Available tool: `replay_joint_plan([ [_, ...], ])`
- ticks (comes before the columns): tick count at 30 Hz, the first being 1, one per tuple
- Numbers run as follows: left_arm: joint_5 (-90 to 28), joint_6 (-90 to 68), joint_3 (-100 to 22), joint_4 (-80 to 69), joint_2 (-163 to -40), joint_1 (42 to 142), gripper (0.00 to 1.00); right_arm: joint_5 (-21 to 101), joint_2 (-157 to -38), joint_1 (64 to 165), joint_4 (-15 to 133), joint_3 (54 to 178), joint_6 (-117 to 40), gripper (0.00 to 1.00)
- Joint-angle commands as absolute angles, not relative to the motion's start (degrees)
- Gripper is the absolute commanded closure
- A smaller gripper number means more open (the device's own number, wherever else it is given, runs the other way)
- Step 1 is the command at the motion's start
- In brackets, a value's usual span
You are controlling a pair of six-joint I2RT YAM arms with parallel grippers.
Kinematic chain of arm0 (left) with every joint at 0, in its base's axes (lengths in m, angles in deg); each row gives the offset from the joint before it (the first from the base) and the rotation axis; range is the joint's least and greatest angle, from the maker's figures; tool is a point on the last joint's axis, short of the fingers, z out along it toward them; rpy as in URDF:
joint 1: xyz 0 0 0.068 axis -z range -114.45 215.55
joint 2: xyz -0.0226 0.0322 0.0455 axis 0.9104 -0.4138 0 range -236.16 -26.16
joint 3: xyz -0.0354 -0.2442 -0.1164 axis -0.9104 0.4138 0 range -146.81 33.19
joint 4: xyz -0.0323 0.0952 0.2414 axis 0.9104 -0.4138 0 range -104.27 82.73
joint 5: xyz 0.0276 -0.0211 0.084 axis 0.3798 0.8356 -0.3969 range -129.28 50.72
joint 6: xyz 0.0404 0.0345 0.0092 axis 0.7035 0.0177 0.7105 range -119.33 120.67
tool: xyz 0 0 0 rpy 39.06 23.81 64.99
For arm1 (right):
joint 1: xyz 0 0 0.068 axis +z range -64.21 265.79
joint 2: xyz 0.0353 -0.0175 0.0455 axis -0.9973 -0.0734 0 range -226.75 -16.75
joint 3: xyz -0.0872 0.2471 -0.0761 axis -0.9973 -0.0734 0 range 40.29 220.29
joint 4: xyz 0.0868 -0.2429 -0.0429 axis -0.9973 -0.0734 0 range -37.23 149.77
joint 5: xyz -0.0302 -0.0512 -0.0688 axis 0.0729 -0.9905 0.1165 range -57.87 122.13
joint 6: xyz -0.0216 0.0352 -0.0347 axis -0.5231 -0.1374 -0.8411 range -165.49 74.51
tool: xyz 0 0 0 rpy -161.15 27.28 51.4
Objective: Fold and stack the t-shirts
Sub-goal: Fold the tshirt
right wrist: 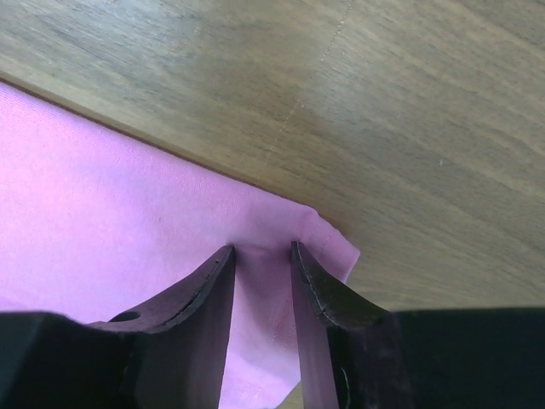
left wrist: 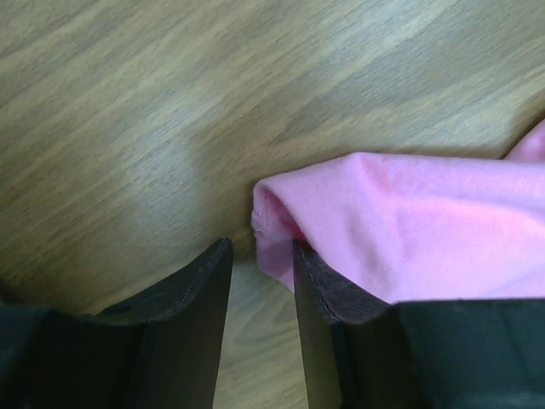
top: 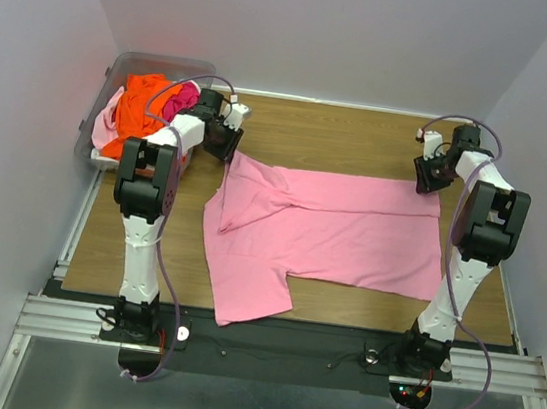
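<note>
Pink cotton first: the shirt (top: 320, 236) lies spread across the middle of the table (top: 343, 133). Its left part is doubled over in a loose diagonal flap, and one piece reaches toward the near edge. I have a claw at each far corner.

My left claw (left wrist: 261, 247) is narrowly apart and clamped on nothing. The rolled edge of the cloth sits against my right-hand finger (left wrist: 319, 290), mostly outside the gap, with bare wood showing between the fingers lower down. If I close from here, I think I would catch a sliver of the roll or miss it altogether. I might also pinch only one layer of that doubled edge (I cannot count the layers).

My right claw (right wrist: 262, 249) is also slightly apart. It straddles the corner, with flat cloth showing in the gap, very close to the hem. A bite that shallow could slip out once the shirt's weight comes on.

The worst case, as I judge it, is one corner holding and the other not. The shirt would then swing and twist, and the fold would land crooked.

Further out, the bin (top: 120, 68) holding the orange shirt (top: 140, 106) and others stands just beside my left arm. A wide sweep there could knock it.
</note>
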State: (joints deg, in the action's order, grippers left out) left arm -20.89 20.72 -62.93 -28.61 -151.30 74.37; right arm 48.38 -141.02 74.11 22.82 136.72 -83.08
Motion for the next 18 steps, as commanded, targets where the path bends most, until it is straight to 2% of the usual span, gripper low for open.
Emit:
replay_joint_plan([
  [1,-23.5,20.1,-64.4,-27.8,-151.8,75.2,0.72,42.9,-143.8,73.8,25.1,138.2,-81.7,0.62],
  [3,-28.2,19.9,-64.1,-27.7,-151.5,75.0,0.88,40.2,-144.2,73.8,25.2,138.2,-81.5,0.62],
  [4,-29.7,19.7,-63.8,-27.5,-151.0,74.7,1.0,39.4,-144.3,73.8,25.4,138.1,-81.6,0.62],
  [14,-41.2,18.4,-60.2,-27.1,-148.1,72.8,1.0,34.9,-144.7,73.8,26.5,138.4,-78.5,0.62],
  [18,-40.9,18.3,-61.0,-27.1,-148.4,72.8,1.0,36.8,-144.0,73.8,26.5,138.5,-77.8,0.61],
])
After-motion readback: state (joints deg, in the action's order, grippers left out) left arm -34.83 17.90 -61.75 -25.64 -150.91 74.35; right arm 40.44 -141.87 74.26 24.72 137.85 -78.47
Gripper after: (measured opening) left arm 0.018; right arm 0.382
